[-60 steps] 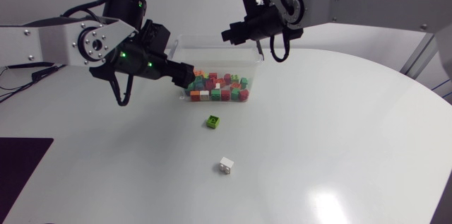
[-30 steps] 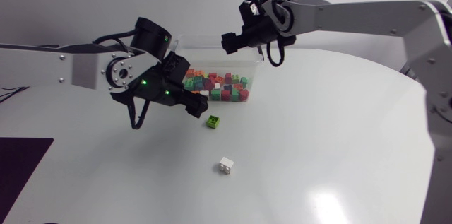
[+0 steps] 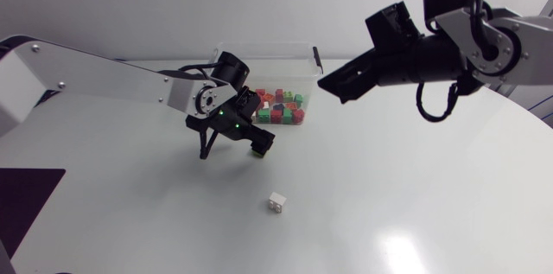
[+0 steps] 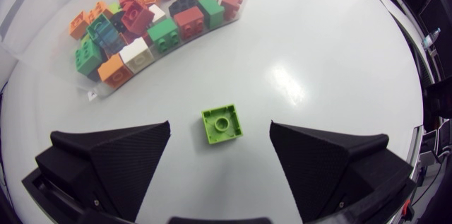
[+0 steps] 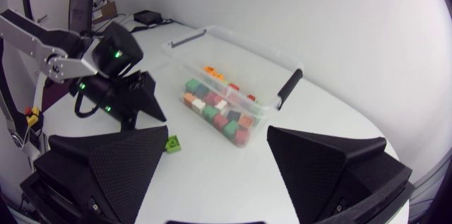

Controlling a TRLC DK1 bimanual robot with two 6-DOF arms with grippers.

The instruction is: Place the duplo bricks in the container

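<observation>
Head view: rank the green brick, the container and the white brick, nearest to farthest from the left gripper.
1. Green brick, between the left gripper's open fingers.
2. Container, just behind the gripper.
3. White brick, farthest, on the side opposite the container.

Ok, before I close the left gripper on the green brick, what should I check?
1. Left gripper open: ok.
2. Green brick between its fingers, touching neither: ok.
3. Brick lying flat on the table: ok.
4. Fingers low enough to grip the brick's sides: cannot tell.
5. Right gripper well away from the brick: ok.
6. Container open on top for the drop: ok.
</observation>
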